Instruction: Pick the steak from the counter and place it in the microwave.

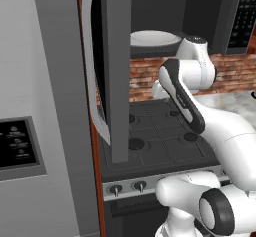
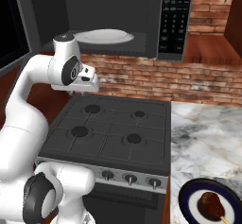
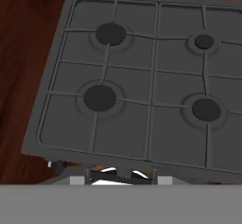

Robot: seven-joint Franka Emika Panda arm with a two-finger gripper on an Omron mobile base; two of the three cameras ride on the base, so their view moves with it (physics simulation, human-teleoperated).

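Microwave (image 2: 113, 17) standing open above the stovetop (image 2: 111, 128), round white plate (image 2: 103, 36) inside bare. Marbled surface (image 2: 208, 138) to the right carrying a dark blue dish (image 2: 189, 192), steak (image 2: 211, 204) resting on it, untouched. Tool (image 2: 90, 82) hovering over the stovetop's front left, well apart from the steak; opening impossible to tell from here. Judged barely begun: reach, grasp, lift and placement all left.

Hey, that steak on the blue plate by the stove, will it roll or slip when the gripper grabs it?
The steak looks rounded, so it may roll if nudged. Its glossy surface could be slippery. The plate might slide on the counter.
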